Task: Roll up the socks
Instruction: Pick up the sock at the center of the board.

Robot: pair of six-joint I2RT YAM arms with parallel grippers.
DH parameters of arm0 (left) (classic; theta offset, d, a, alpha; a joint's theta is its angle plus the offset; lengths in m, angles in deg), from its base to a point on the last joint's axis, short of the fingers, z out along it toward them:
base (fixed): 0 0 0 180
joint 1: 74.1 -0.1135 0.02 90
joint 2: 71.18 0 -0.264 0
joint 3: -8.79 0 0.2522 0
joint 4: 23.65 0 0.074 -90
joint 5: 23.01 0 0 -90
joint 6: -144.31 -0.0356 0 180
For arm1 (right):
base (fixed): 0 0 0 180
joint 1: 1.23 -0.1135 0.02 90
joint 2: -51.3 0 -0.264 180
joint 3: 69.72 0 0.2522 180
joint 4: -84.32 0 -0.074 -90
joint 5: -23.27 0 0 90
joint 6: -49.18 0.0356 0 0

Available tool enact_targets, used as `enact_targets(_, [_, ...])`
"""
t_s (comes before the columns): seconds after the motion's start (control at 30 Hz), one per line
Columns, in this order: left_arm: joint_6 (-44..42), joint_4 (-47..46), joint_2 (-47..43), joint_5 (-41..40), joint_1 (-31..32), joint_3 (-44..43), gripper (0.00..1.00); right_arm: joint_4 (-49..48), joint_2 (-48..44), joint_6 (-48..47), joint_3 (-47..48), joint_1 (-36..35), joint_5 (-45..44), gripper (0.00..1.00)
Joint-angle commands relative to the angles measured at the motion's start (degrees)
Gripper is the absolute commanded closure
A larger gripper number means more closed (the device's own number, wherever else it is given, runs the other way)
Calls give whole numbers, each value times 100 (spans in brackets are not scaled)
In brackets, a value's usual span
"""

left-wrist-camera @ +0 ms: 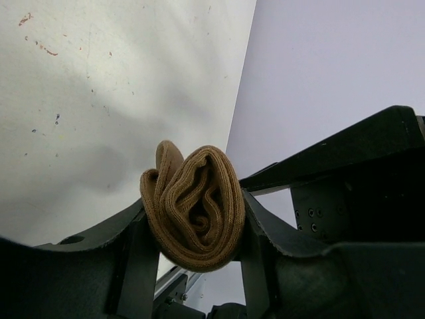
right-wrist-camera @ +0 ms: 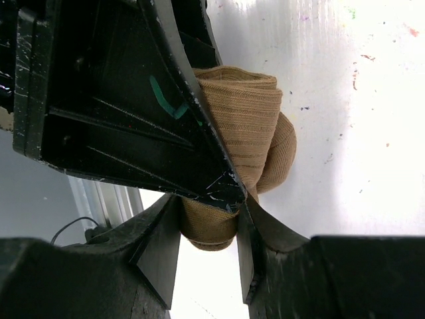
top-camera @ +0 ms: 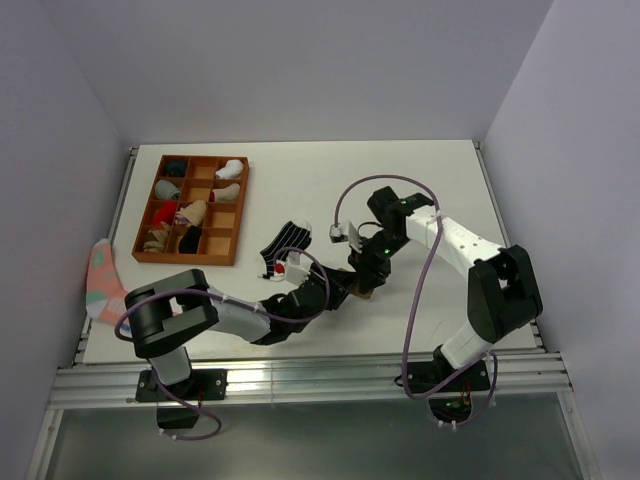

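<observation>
The tan sock (left-wrist-camera: 196, 212) is a tight roll held between both grippers, near the table's middle front (top-camera: 364, 291). My left gripper (left-wrist-camera: 196, 224) is shut on it, its fingers (left-wrist-camera: 133, 246) pressing both sides of the roll. My right gripper (right-wrist-camera: 207, 222) is shut on the same tan sock (right-wrist-camera: 249, 123) from the other side. The left gripper's black finger (right-wrist-camera: 119, 100) covers part of the roll there. The black sock with white stripes (top-camera: 285, 240) lies flat on the table, just left of the two grippers (top-camera: 355, 283).
A brown compartment tray (top-camera: 240, 205) with several sock bundles stands at the back left. A pink sock with teal patches (top-camera: 103, 280) lies at the table's left edge. The metal rail (top-camera: 300, 375) runs along the near edge.
</observation>
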Motion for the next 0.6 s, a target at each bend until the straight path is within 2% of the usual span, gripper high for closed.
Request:
enact_targets(0.0, [-226, 419, -30, -436, -249, -290, 94, 928, -425, 165, 18, -478, 1295, 78])
enact_targets(0.07, [-296, 437, -74, -419, -275, -290, 100, 709, -487, 437, -8, -487, 1155, 74])
enact_targets(0.1, [-314, 437, -91, -419, -275, -281, 100, 647, -548, 516, -8, -487, 1076, 71])
enact_targets(0.13, [-410, 393, -135, -436, -275, -255, 100, 359, -670, 970, -43, -487, 832, 63])
enact_targets(0.17, [-454, 393, -153, -436, -275, -255, 100, 260, -672, 974, -43, -487, 829, 63])
enact_targets(0.3, [-595, 331, -232, -436, -266, -211, 100, -618, -1119, 1781, -324, -487, 189, 48])
enact_targets(0.57, [-718, 208, -364, -463, -266, -35, 100, -796, -1726, 2082, -342, -478, -550, 37])
